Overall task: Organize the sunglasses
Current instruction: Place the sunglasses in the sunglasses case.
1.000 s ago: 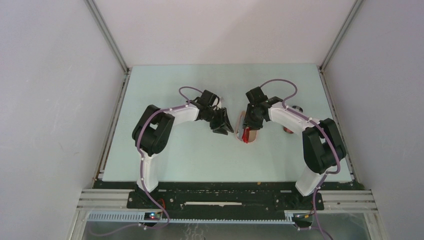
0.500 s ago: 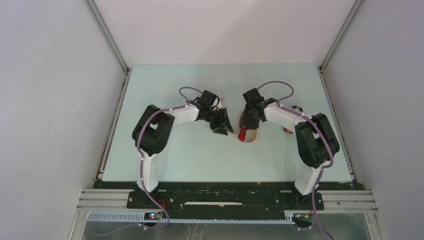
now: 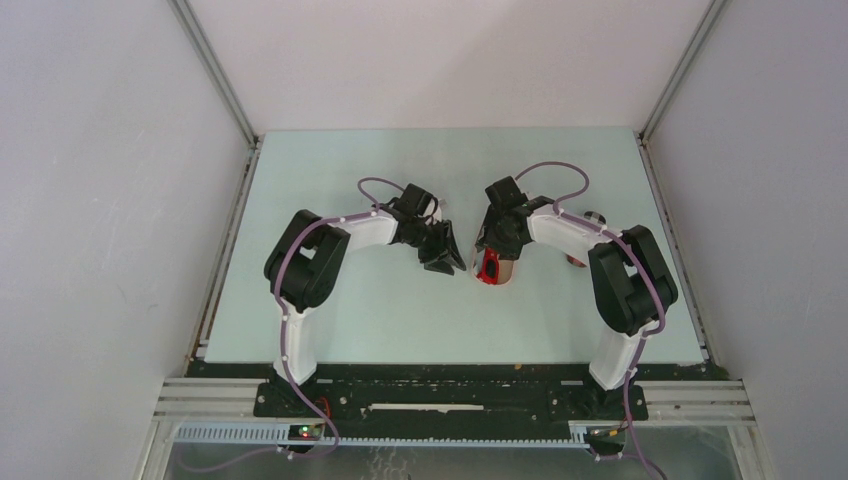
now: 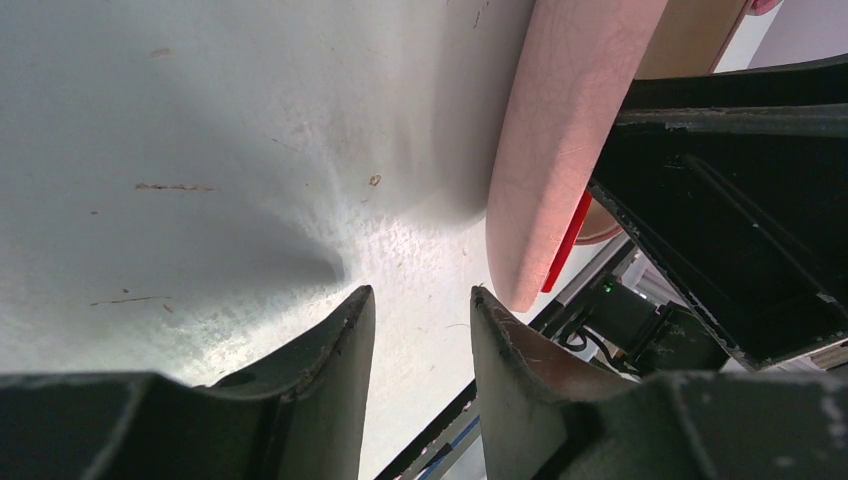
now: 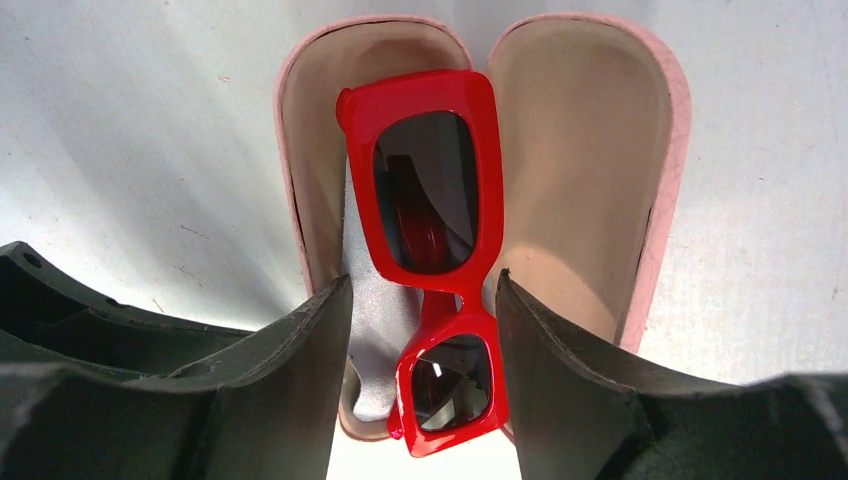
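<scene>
The red sunglasses (image 5: pixel 432 200) lie folded in the open pink case (image 5: pixel 585 160), along its hinge, one lens sticking out past the near end. My right gripper (image 5: pixel 422 278) is open and straddles them just above, with a gap on the left side. In the top view the sunglasses (image 3: pixel 489 270) and case (image 3: pixel 506 268) sit mid-table under the right gripper (image 3: pixel 492 252). My left gripper (image 3: pixel 446 260) is open and empty just left of the case; its wrist view (image 4: pixel 421 291) shows the case's pink outer side (image 4: pixel 560 150). The orange-tinted pair is out of view.
A pale grey cloth (image 5: pixel 375 330) lies in the case's left half under the sunglasses. Small things (image 3: pixel 578 260) sit partly hidden behind the right arm. The right gripper's black body (image 4: pixel 730 220) is close to the left gripper. Side walls enclose the table.
The right arm has shifted slightly left and settled over the case. The red sunglasses now lie lower in it. The left gripper has barely moved.
</scene>
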Robot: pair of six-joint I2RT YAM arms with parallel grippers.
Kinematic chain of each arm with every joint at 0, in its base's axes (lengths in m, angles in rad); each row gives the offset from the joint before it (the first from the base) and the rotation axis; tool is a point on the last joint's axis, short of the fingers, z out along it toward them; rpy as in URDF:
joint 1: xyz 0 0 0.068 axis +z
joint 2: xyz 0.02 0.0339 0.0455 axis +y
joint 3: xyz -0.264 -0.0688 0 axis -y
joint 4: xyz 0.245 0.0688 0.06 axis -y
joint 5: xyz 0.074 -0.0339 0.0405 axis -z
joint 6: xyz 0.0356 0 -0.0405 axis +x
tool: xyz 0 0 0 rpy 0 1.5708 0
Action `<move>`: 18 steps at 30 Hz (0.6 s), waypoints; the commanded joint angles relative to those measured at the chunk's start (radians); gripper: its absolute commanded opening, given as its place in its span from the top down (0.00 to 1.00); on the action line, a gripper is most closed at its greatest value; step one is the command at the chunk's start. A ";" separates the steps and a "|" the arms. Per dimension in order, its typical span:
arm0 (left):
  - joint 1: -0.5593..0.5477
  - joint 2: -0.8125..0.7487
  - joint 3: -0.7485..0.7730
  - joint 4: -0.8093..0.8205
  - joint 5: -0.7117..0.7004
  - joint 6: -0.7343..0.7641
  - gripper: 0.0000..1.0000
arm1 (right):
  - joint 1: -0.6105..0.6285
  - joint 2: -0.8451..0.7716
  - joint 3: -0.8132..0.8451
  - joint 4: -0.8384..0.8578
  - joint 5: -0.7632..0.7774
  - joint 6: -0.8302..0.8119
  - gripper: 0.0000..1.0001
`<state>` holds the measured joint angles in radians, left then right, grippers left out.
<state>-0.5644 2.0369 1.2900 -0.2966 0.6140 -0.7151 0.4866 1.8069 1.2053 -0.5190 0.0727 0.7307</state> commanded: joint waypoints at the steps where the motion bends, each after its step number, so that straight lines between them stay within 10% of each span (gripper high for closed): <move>1: -0.005 -0.027 -0.020 0.016 0.023 0.014 0.55 | 0.007 -0.009 0.037 0.018 0.023 0.021 0.37; 18: -0.005 -0.051 -0.016 0.007 0.021 0.012 0.55 | 0.004 -0.033 0.038 0.004 0.020 0.014 0.53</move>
<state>-0.5652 2.0369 1.2900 -0.2977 0.6140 -0.7151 0.4877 1.8069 1.2057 -0.5205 0.0776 0.7322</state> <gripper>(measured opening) 0.449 0.486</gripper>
